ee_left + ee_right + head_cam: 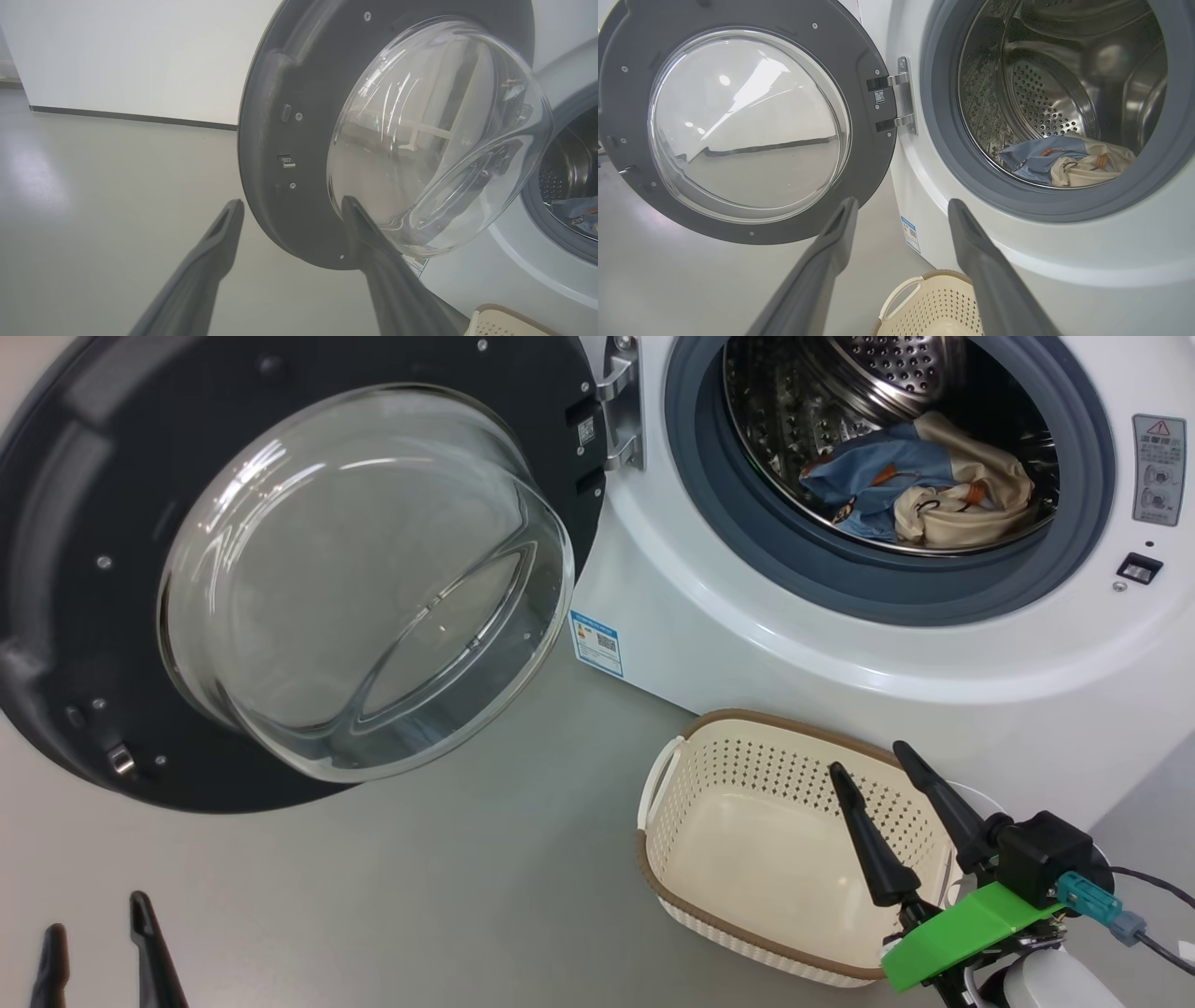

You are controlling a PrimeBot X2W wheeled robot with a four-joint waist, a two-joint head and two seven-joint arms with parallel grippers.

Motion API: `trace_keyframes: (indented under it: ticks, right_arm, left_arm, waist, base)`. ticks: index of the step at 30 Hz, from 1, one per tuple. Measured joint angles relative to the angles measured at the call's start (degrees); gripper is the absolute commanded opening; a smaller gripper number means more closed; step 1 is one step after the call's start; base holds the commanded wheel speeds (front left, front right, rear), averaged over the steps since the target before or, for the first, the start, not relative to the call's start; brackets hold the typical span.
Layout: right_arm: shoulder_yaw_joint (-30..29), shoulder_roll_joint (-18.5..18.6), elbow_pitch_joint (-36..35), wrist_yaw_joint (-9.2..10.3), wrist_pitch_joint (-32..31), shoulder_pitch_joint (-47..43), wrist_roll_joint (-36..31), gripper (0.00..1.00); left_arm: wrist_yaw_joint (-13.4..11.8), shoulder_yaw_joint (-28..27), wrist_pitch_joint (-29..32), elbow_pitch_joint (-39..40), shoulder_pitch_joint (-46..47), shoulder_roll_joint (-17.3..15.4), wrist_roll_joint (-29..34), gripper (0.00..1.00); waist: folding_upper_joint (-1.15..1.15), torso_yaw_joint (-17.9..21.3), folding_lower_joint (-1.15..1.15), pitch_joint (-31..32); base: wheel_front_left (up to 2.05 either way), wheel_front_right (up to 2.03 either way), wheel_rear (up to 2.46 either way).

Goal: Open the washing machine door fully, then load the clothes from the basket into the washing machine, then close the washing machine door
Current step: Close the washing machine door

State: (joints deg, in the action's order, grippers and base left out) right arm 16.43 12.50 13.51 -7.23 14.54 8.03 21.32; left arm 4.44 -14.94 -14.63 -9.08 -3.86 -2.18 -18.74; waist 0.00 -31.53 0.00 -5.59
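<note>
The white washing machine (840, 644) has its round dark door (84, 616) swung wide open to the left, glass porthole (364, 579) bulging toward me. The clothes (924, 481), one light blue and one cream, lie in the steel drum (1045, 93). The cream basket (766, 840) stands on the floor in front of the machine with nothing in it. My right gripper (868, 756) hangs open over the basket's right side. My left gripper (93, 910) is open at the lower left, low in front of the door (289, 140), holding nothing.
Grey floor (420, 896) stretches in front of the machine and below the door. A white wall with a dark skirting (131, 116) stands behind the door. A blue label sticker (597, 642) sits on the machine's lower left front.
</note>
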Motion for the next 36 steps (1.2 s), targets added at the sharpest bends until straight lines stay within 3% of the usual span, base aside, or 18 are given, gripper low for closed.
trace_keyframes:
  ticks: [2,3,4,5,6,7,15,19,24,28,32,36]
  right_arm:
    - [0.0,0.0,0.1,0.01,0.0,0.0,0.2,1.0]
    - [0.0,0.0,0.1,0.0,0.0,0.0,0.3,1.0]
    - [0.0,0.0,0.1,0.0,0.0,0.0,0.3,1.0]
    - [-0.1,0.0,0.1,0.0,0.0,0.0,0.3,1.0]
    - [-0.2,0.0,0.0,0.0,0.0,0.0,0.3,1.0]
    - [-0.3,-0.1,0.0,0.0,0.0,0.0,0.3,1.0]
    - [-2.7,-0.6,-0.4,0.01,0.0,-0.5,0.2,1.0]
    - [-4.2,-1.5,-1.4,0.01,0.0,-1.0,-0.2,1.0]
    - [-5.9,-1.9,-2.0,0.01,0.0,-3.0,-0.4,1.0]
    - [-5.8,-2.0,-2.6,0.01,0.0,-3.0,-1.2,1.0]
    - [-5.8,-1.8,-2.7,0.01,0.0,-2.9,-1.2,1.0]
    - [-5.6,-1.5,-2.7,0.01,0.0,-2.7,-1.3,1.0]
  left_arm:
    - [0.0,0.0,0.0,0.5,0.0,0.0,-0.2,1.0]
    - [0.0,0.0,0.0,1.0,0.0,0.0,-0.2,0.89]
    - [0.0,0.0,0.0,1.4,0.1,0.0,-0.1,0.49]
    - [0.1,-0.1,0.0,1.6,0.1,0.0,0.1,0.33]
    - [0.4,-0.4,0.0,1.9,0.2,0.1,0.1,0.07]
    - [0.8,-0.9,0.0,2.3,0.4,0.1,0.1,0.0]
    - [2.7,-5.0,0.0,6.8,8.9,-2.8,-2.5,0.0]
    - [2.8,-5.5,0.0,6.2,14.9,-9.2,-10.5,0.0]
    - [2.8,-4.9,2.9,-2.6,24.3,-19.1,-24.0,0.0]
    - [2.8,-5.6,9.3,-13.8,32.2,-24.7,-35.3,0.0]
    - [2.8,-5.2,17.4,-24.2,39.0,-28.2,-43.4,0.0]
    - [2.8,-3.6,23.4,-32.5,43.8,-30.8,-47.0,0.0]
  waist:
    - [0.0,0.0,0.0,-0.2]
    - [0.0,0.0,0.0,-0.2]
    - [0.0,0.0,0.0,-0.3]
    - [0.0,0.0,0.0,-0.4]
    - [0.0,0.1,0.0,-0.4]
    - [0.0,0.1,0.0,-0.5]
    - [0.0,0.3,0.0,-0.9]
    - [0.0,0.5,0.0,-1.2]
    - [0.0,0.7,0.0,-1.7]
    - [0.0,1.3,0.0,-2.5]
    - [0.0,2.0,0.0,-3.7]
    - [0.0,2.5,0.0,-5.0]
  base:
    - [0.0,0.0,0.0]
    - [0.0,0.0,0.0]
    - [0.0,0.0,0.0]
    - [0.0,0.0,0.0]
    - [0.0,0.0,0.0]
    - [0.0,0.0,0.0]
    - [0.0,0.0,0.0]
    - [0.0,0.0,0.0]
    - [0.0,0.0,0.0]
    - [0.0,0.0,0.0]
    - [0.0,0.0,0.0]
    - [0.0,0.0,0.0]
